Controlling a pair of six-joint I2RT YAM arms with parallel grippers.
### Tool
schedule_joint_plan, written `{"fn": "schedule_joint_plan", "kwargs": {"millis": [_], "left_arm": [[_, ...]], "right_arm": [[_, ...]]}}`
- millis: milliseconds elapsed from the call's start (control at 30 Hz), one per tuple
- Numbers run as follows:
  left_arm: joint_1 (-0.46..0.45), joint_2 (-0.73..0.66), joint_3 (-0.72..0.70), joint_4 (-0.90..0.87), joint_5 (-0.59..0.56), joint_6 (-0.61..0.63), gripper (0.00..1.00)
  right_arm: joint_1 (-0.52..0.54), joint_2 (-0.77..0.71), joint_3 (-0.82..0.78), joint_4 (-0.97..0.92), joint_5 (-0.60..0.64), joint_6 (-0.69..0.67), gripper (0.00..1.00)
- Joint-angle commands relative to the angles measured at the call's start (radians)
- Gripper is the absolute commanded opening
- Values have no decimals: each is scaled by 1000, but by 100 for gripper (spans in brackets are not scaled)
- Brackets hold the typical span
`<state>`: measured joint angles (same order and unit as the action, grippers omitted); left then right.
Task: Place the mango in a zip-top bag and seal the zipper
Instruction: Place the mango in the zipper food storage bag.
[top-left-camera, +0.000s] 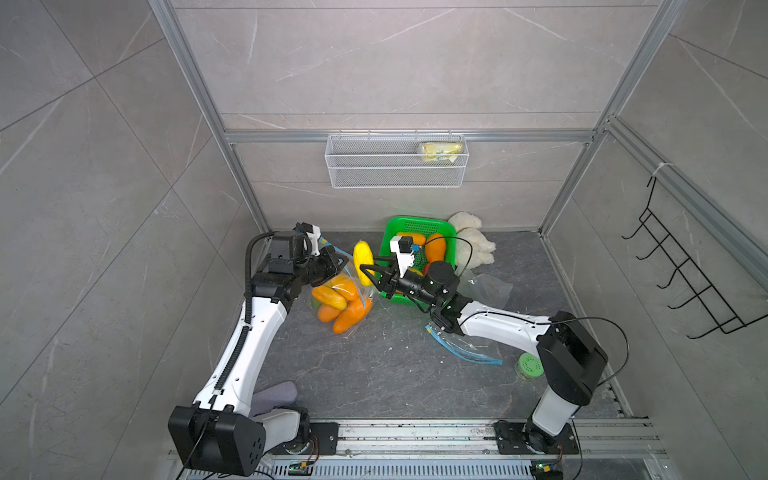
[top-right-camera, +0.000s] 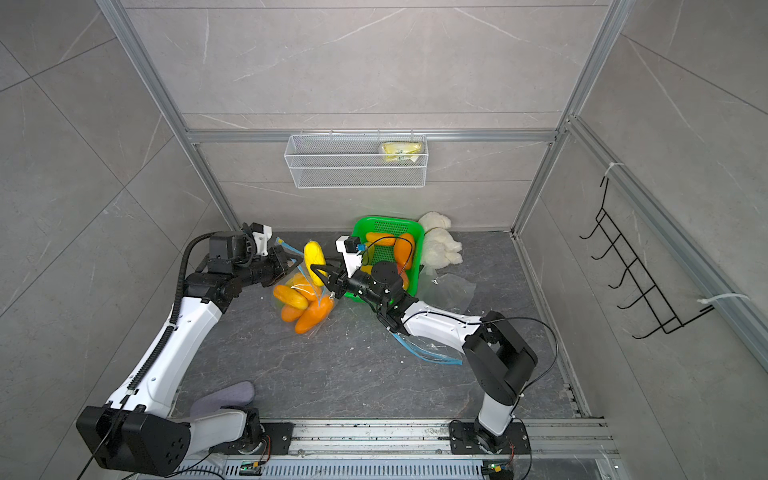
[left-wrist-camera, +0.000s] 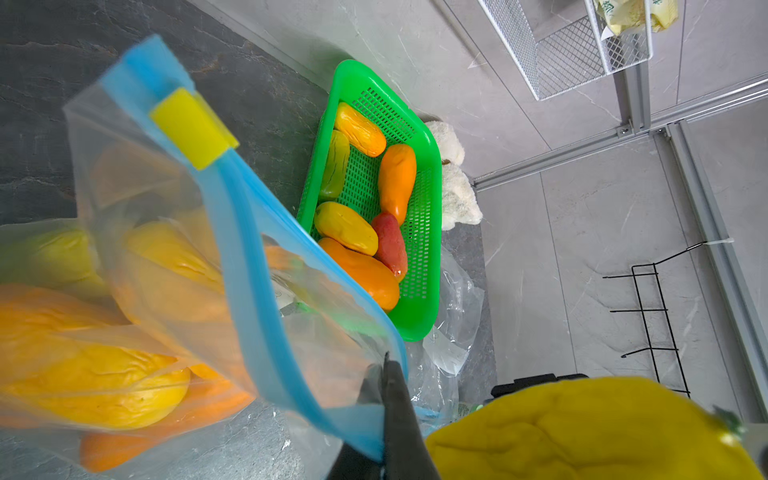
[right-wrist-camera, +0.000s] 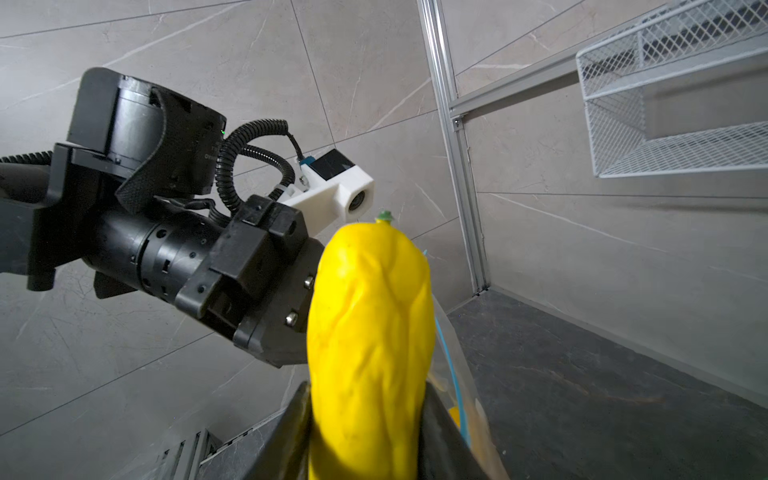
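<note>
Starting at the left, the left gripper (top-left-camera: 334, 264) is clenched on the blue zipper rim of the zip-top bag (top-left-camera: 340, 301) and holds that edge up off the table (top-left-camera: 374, 374) — evidently to keep the mouth open toward the incoming fruit. The bag already carries several orange and yellow fruits and sags onto the surface below the pinch. Its yellow slider (left-wrist-camera: 193, 126) sits near the end of the track away from the pinch, so the zipper is judged unsealed. Just right of the raised rim, the yellow mango (top-left-camera: 363, 257) is off the table at the bag's mouth and not yet inside. The right gripper (top-left-camera: 368, 272) grasps it with one jaw on either side of its near end — the far end projects free, presumably to lead into the opening. Further right, the green basket (top-left-camera: 409, 219) holds the remaining fruit
</note>
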<state>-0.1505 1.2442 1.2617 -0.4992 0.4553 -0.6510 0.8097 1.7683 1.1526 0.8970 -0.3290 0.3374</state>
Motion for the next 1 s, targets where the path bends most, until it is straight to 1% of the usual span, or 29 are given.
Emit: {"fn": "schedule_joint_plan", "kwargs": {"millis": [0, 167, 267, 333, 400, 500, 633, 700, 767, 833, 967], "left_arm": [[5, -10, 43, 24, 30, -8, 0], [5, -24, 41, 26, 37, -13, 0], [5, -34, 44, 13, 31, -13, 0], [5, -38, 50, -4, 31, -6, 0], [6, -47, 46, -14, 25, 0, 0], [6, -52, 47, -21, 20, 1, 0], [6, -55, 51, -21, 20, -2, 0], [6, -54, 57, -23, 25, -1, 0], [6, -52, 66, -28, 24, 0, 0], [6, -54, 72, -30, 24, -1, 0], [6, -64, 73, -37, 16, -1, 0]], "right_arm": [[9, 33, 20, 144, 11, 13, 10], [15, 113, 16, 183, 85, -17, 9], [15, 158, 34, 179, 98, -26, 9], [15, 179, 31, 200, 127, -34, 9], [15, 182, 34, 173, 150, -71, 9], [15, 177, 38, 116, 179, -151, 13], [16, 151, 27, 24, 189, -266, 17], [17, 140, 6, 28, 160, -305, 22], [17, 131, 6, -6, 122, -347, 28], [19, 122, 27, -93, 91, -405, 32], [22, 86, 44, -225, 101, -515, 40]]}}
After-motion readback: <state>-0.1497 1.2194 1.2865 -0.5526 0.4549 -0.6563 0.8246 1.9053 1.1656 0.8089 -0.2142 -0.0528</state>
